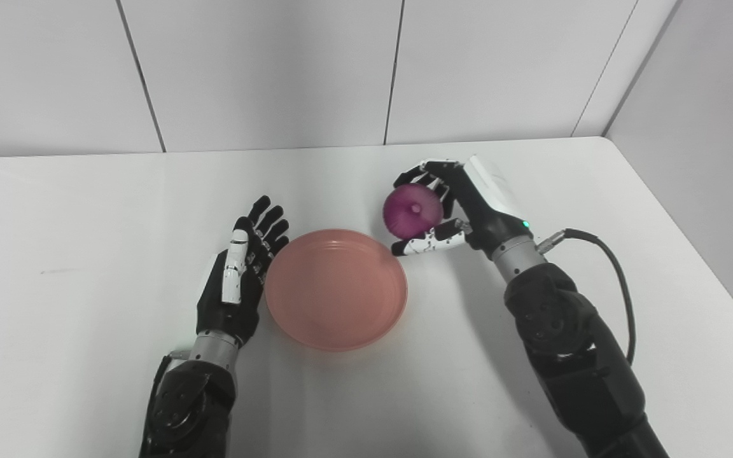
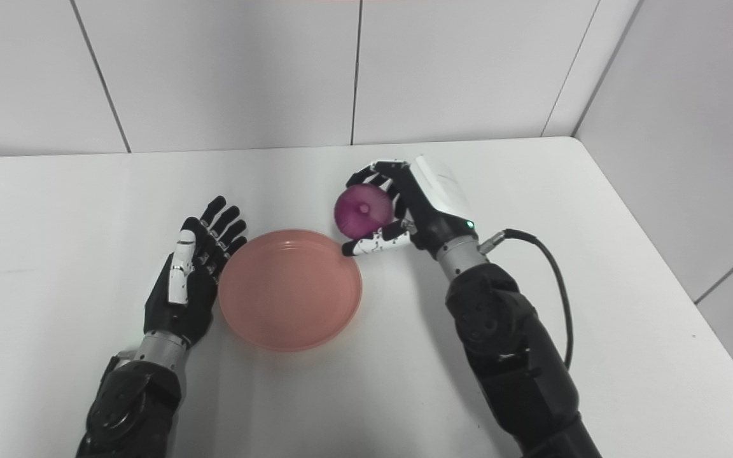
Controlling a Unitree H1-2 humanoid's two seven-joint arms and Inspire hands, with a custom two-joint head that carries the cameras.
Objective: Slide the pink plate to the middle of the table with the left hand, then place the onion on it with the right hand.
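Near the white table's (image 1: 86,356) middle sat the shallow round pink plate (image 1: 336,289), left hand (image 1: 239,273) beside it, fingers apart, empty. Right hand (image 1: 449,210) clamped the round purple onion (image 1: 411,212) just beyond the plate's far-right rim. Onion likely firm, smooth-skinned, slippery; a wrap round its widest part seems safest.

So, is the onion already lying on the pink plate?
No, the right hand holds the onion beside the empty pink plate.

round purple onion (image 1: 411,212) held above the table beside the empty pink plate (image 1: 336,289).
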